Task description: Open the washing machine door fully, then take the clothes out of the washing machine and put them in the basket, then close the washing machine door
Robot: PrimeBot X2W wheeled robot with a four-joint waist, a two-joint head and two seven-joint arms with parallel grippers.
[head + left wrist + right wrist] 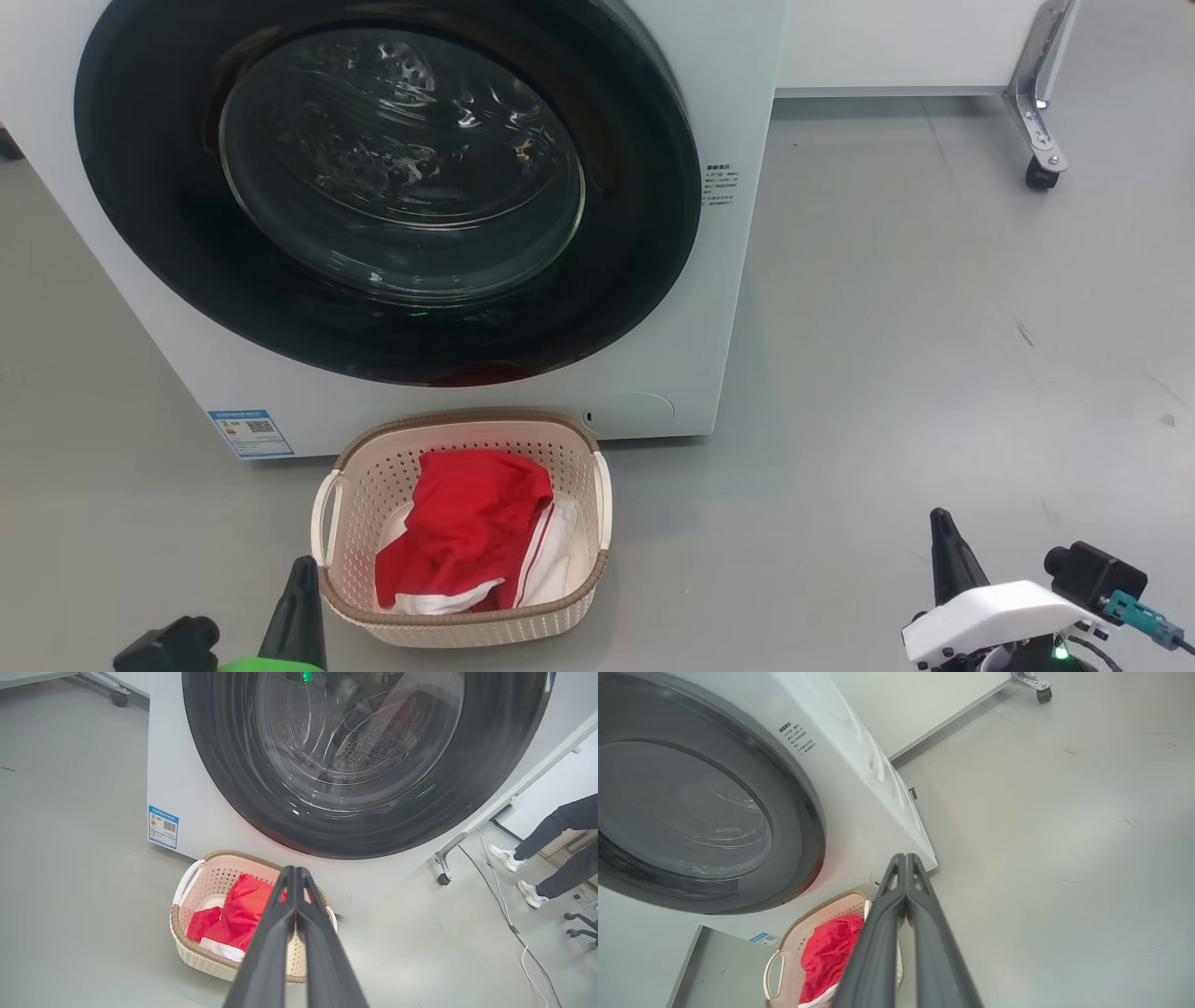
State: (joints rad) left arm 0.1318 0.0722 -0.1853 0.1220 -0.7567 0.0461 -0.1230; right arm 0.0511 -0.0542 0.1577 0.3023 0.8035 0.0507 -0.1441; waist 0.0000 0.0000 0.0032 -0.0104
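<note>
Clothes [467, 537] lie loose in the basket [467, 623]: the left gripper [301, 571], just left of the basket, and the right gripper [941, 527], well to its right, both have jaws pressed together, empty. Behind the basket the door [168, 252] sits flush on the washer [308, 411], so the whole task looks finished.
</note>
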